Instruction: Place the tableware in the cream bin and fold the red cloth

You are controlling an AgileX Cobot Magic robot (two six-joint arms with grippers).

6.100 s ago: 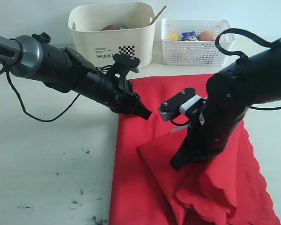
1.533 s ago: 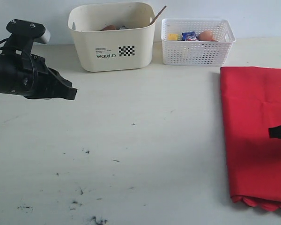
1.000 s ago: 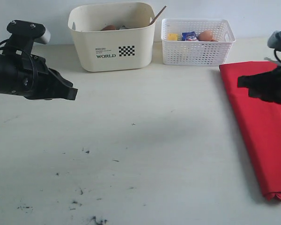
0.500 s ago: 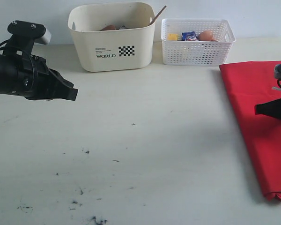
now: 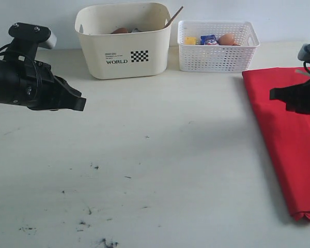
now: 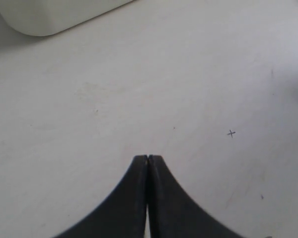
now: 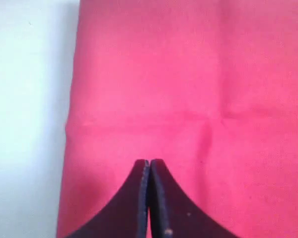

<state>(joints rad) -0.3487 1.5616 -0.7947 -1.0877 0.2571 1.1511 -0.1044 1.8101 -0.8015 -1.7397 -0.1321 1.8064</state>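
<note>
The tableware (image 5: 174, 16) is seemingly sitting inside the far cream bin (image 5: 123, 41). The red cloth (image 5: 289, 155) is lying folded at right. The left gripper (image 6: 147, 158) and right gripper (image 7: 149, 162) are hovering closed, holding nothing.

In the earliest picture the red cloth (image 5: 292, 155) lay rumpled and half folded in the middle of the tabletop (image 5: 170, 155) with both arms over it. Now it lies flat as a narrow folded band at the right edge, and the left tool (image 5: 81, 103) has drawn back to the far left. Since then the cloth's left edge has swung from straight to slanting. The right tool (image 5: 273, 94), low over the cloth a moment ago, has risen toward its far end.
</note>
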